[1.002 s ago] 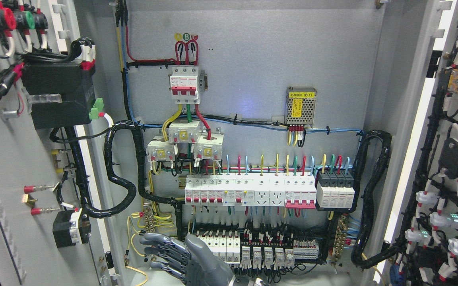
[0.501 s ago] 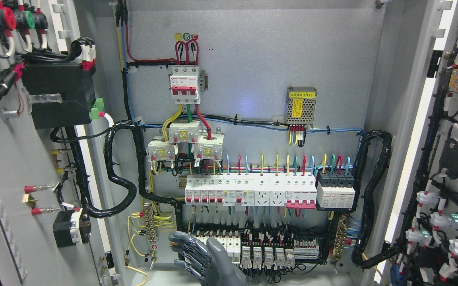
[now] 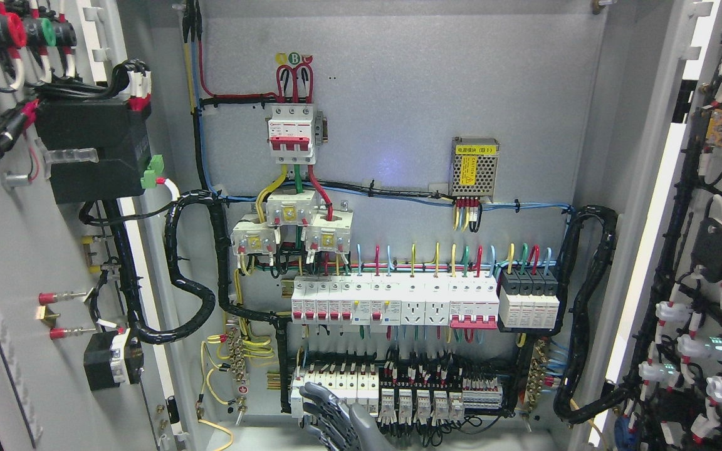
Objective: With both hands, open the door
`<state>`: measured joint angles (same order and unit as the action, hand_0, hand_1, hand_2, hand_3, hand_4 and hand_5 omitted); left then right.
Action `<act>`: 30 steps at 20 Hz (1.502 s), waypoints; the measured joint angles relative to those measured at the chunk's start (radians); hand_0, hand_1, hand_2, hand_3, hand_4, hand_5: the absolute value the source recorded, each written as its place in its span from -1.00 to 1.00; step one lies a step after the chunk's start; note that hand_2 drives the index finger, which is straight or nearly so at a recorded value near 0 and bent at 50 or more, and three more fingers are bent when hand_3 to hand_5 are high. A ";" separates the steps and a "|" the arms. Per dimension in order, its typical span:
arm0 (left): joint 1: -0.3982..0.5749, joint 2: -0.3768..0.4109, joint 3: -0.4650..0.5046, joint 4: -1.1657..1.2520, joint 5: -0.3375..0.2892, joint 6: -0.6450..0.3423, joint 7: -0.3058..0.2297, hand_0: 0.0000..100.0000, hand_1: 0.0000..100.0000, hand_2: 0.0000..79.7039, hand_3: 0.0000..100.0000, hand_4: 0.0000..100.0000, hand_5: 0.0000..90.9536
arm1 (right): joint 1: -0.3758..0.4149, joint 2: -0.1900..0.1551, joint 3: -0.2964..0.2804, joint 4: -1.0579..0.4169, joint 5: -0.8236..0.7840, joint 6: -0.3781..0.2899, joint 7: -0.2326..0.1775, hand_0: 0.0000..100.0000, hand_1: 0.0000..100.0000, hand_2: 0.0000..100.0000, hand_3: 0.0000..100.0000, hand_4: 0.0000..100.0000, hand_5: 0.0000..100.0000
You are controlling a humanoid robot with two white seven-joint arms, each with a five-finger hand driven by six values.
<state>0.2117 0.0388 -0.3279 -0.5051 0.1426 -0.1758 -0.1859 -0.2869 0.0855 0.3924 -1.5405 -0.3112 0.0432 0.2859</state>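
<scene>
The left door (image 3: pixel 35 263) and right door (image 3: pixel 699 238) of the cabinet are both standing swung wide toward me, tall grey-painted steel panels running top to bottom, their inner faces showing black corrugated conduit and red-capped terminals. Between them the back panel (image 3: pixel 398 94) is carrying white plastic breakers (image 3: pixel 392 300). My grey jointed hand (image 3: pixel 336 419) is showing at the bottom edge, fingers loosely spread, grasping nothing; I cannot tell which arm it belongs to.

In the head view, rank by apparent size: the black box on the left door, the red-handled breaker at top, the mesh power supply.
1. Black box, though it is nearer the camera.
2. Red-handled breaker.
3. Mesh power supply; close to the breaker, so unsure.
</scene>
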 measured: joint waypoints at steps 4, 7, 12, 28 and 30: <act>0.027 0.021 -0.055 -0.100 0.014 -0.021 0.006 -0.76 -0.22 -1.00 -1.00 -1.00 -1.00 | 0.046 -0.001 -0.006 -0.020 0.034 -0.015 -0.054 -0.90 -1.00 -1.00 -1.00 -1.00 -1.00; 0.048 0.031 -0.085 -0.165 -0.009 -0.068 0.007 -0.76 -0.22 -1.00 -1.00 -1.00 -1.00 | 0.088 -0.003 -0.011 -0.037 0.047 -0.038 -0.087 -0.90 -1.00 -1.00 -1.00 -1.00 -1.00; 0.090 0.040 -0.113 -0.262 -0.048 -0.105 0.004 -0.76 -0.22 -1.00 -1.00 -1.00 -1.00 | 0.150 -0.006 -0.025 -0.074 0.057 -0.081 -0.104 -0.90 -1.00 -1.00 -1.00 -1.00 -1.00; 0.228 0.126 -0.192 -0.634 -0.080 -0.110 -0.001 -0.76 -0.22 -1.00 -1.00 -1.00 -1.00 | 0.300 -0.044 -0.073 -0.203 0.063 -0.289 -0.106 -0.90 -1.00 -1.00 -1.00 -1.00 -1.00; 0.235 0.139 -0.199 -0.683 -0.080 -0.110 -0.001 -0.76 -0.22 -1.00 -1.00 -1.00 -1.00 | 0.317 -0.051 -0.077 -0.217 0.062 -0.295 -0.105 -0.90 -1.00 -1.00 -1.00 -1.00 -1.00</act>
<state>0.4472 0.1777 -0.5273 -1.1884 0.0627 -0.2854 -0.1865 0.0301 0.0349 0.3155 -1.7576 -0.2488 -0.2520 0.1808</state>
